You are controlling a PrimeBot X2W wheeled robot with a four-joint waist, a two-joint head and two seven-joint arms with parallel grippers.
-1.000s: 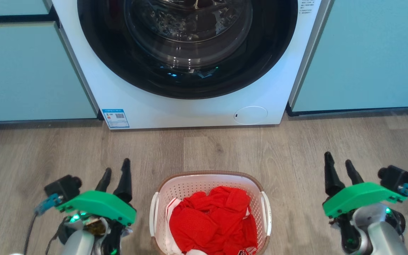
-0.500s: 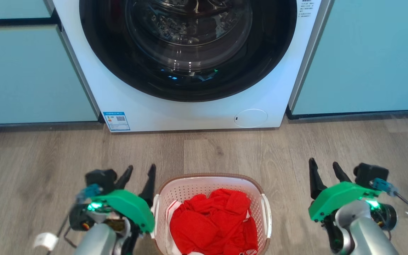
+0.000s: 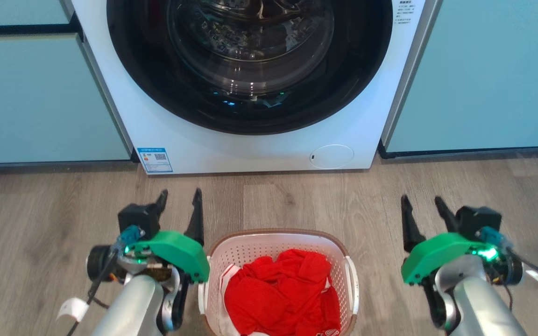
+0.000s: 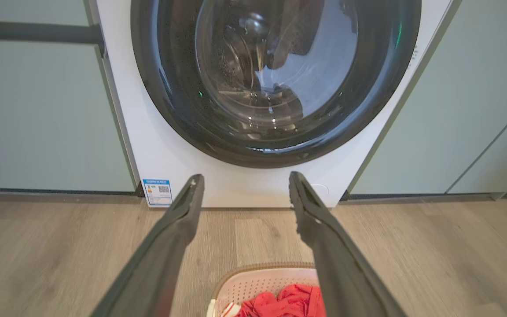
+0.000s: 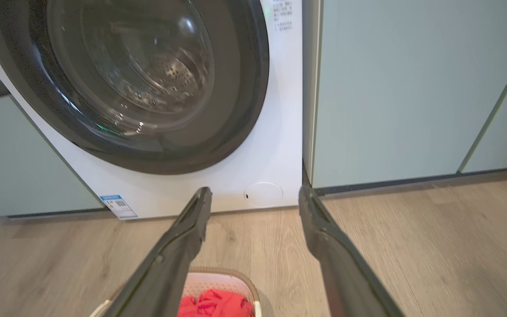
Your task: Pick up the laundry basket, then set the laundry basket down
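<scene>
Head view: I log the laundry basket (image 3: 273,232) on wood floor (image 3: 297,200) before the washing machine (image 3: 250,151). My left gripper (image 3: 180,192), spread wide, empty, just beside its left rim; right gripper (image 3: 421,199), equally wide, empty, well clear, bare floor between.

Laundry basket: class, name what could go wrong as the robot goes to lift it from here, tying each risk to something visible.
1. The left hand sits close beside the laundry basket, the right hand farther off, both open; an uneven grip could tilt it.
2. A tilt might spill the red clothes heaped inside.
3. The washing machine stands just ahead; a forward swing could hit it.
</scene>
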